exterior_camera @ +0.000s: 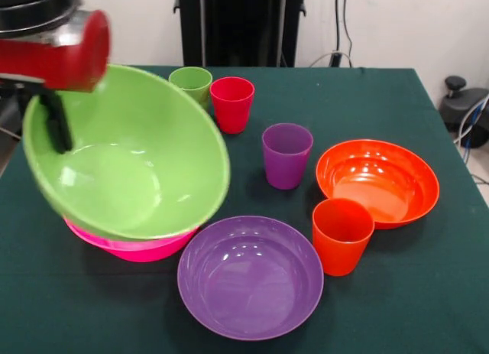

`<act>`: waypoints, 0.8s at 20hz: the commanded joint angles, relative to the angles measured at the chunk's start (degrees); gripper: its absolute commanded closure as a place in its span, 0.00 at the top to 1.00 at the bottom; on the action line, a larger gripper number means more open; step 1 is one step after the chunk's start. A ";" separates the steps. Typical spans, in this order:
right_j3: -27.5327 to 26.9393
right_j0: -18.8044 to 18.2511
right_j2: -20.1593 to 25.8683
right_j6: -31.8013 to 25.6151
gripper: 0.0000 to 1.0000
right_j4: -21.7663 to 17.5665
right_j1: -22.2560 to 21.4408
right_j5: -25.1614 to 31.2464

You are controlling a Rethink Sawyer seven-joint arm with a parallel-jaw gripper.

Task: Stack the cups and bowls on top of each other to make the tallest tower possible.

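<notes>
At the upper left of the frame the gripper [55, 125] was clamped on the rim of the glossy green bowl [130, 159], one dark finger inside the wall, holding it tilted just above the pink bowl [134, 247]. Low in the centre lay the wide purple bowl [250, 276]. The smooth orange bowl [378, 180] sat at right on the dark green tablecloth [428, 293], the tapered orange cup [341, 235] just beside it. The purple cup [286, 155], red cup [231, 103] and green cup [191, 82] stood upright behind.
</notes>
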 commanded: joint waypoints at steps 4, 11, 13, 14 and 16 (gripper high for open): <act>7.50 -4.72 -0.99 -12.82 0.00 -0.80 -1.78 0.39; 31.87 -8.59 -4.96 -10.20 0.00 2.86 -13.19 -12.74; 36.68 -9.63 -5.21 -9.44 0.00 3.06 -15.42 -15.93; 38.48 -9.91 -5.26 -8.95 0.00 3.08 -16.34 -17.14; 41.95 -10.20 -5.41 -7.58 0.00 3.19 -18.18 -19.00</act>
